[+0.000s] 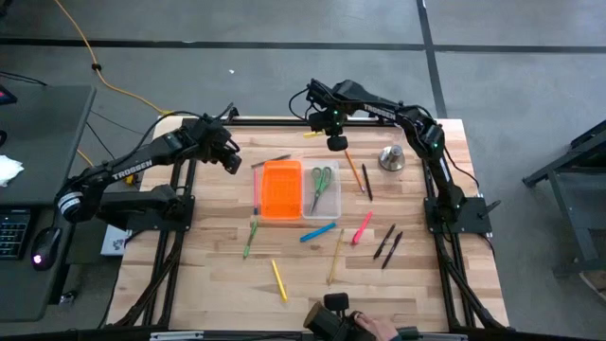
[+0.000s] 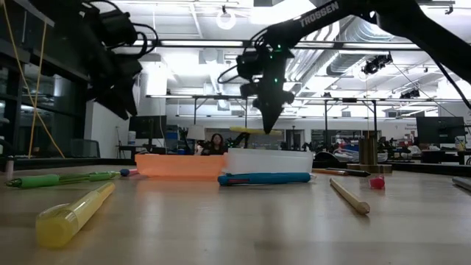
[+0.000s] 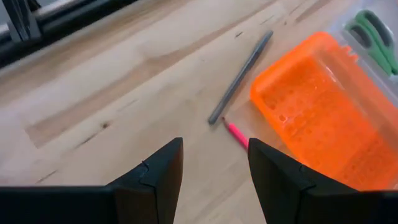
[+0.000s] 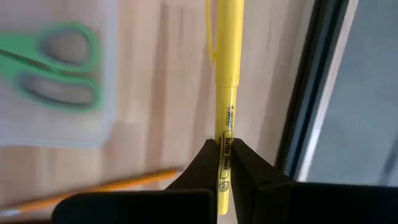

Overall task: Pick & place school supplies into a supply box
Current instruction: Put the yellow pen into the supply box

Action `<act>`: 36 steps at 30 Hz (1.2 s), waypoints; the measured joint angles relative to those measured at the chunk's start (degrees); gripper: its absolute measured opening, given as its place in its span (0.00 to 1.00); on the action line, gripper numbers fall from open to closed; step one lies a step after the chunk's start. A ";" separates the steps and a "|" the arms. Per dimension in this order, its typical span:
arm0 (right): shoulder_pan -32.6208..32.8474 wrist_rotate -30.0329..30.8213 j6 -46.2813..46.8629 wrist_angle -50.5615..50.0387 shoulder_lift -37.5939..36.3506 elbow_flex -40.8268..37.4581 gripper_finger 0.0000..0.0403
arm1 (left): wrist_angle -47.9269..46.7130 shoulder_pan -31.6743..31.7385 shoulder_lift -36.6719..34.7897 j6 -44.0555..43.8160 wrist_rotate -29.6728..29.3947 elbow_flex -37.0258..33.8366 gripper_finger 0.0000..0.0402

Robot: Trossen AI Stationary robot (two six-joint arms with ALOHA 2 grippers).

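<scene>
Right gripper (image 4: 225, 163) fingers pinch a yellow highlighter (image 4: 226, 74) above the supply box (image 1: 295, 190) far edge. Left gripper (image 3: 214, 180) fingers stand spread beside the box's orange half.

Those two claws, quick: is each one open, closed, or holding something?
Left gripper: open, empty, above the table beside the orange half of the supply box.
Right gripper: shut on a yellow highlighter.

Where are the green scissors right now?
The green scissors lie inside the clear half of the supply box at mid-table in the high view, right of its orange half and just below the right gripper.
</scene>
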 joint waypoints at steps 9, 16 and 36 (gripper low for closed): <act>3.77 -2.47 15.08 -10.14 -0.11 7.05 0.01 | 3.01 0.00 -5.43 -2.36 -0.09 -6.15 0.52; 7.88 -7.48 30.01 -13.23 -0.20 8.57 0.01 | 3.04 0.02 -8.46 -2.78 -0.11 -8.09 0.52; 18.51 -6.80 66.37 -16.57 -0.20 8.50 0.01 | 2.23 0.02 -9.38 0.26 -0.02 -8.55 0.52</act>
